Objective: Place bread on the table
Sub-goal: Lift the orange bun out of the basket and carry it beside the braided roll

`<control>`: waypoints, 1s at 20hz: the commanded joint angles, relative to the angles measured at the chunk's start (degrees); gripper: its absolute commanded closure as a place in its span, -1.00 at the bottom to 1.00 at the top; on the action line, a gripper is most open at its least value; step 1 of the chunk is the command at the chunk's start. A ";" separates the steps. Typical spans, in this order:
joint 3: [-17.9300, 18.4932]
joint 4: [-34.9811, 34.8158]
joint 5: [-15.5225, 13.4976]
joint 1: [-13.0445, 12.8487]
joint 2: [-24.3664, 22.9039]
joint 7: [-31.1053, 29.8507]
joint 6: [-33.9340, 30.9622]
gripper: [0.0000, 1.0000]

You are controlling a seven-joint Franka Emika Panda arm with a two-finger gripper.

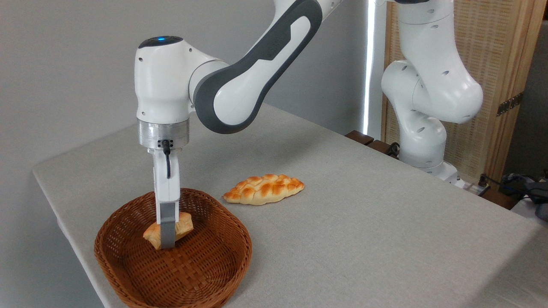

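So your white Panda arm's two-finger gripper (168,239) is reaching down into the brown woven wicker basket (214,273), closing on the small golden-orange bun (185,224), which sits tilted inside the basket. The longer braided oval loaf (263,188) lies on the light grey cloth-covered table (364,222), just beside the basket.

A basket (171,265) is set at the front left of the table (364,222). The bread (185,224) is seen inside the basket, tilted. A braided loaf (263,189) is laid on the table just behind and right of it.
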 commanded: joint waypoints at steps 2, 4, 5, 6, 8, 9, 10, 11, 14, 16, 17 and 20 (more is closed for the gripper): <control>0.01 -0.02 1.02 0.20 0.00 0.34 0.78 0.26; 0.01 0.06 0.67 0.20 -0.26 0.08 0.78 0.26; 0.09 0.24 0.32 0.20 -0.44 -0.01 0.70 0.26; 0.18 0.42 0.23 0.29 -0.61 -0.01 0.70 0.26; 0.27 0.42 0.14 0.38 -1.23 -0.01 0.70 0.26; 0.45 0.50 0.14 0.38 -1.32 -0.01 0.61 0.26; 0.53 0.59 0.14 0.38 -1.40 -0.09 0.61 0.26; 0.53 0.68 0.14 0.38 -1.58 -0.10 0.61 0.26; 0.71 0.86 -0.47 0.46 -2.28 -0.10 0.52 0.26; 0.71 0.94 -1.35 0.73 -2.55 -0.09 0.52 0.26; 0.80 1.03 -1.87 0.73 -3.07 -0.18 0.43 0.26; 0.97 1.65 -3.37 0.99 -4.39 -0.27 0.08 0.25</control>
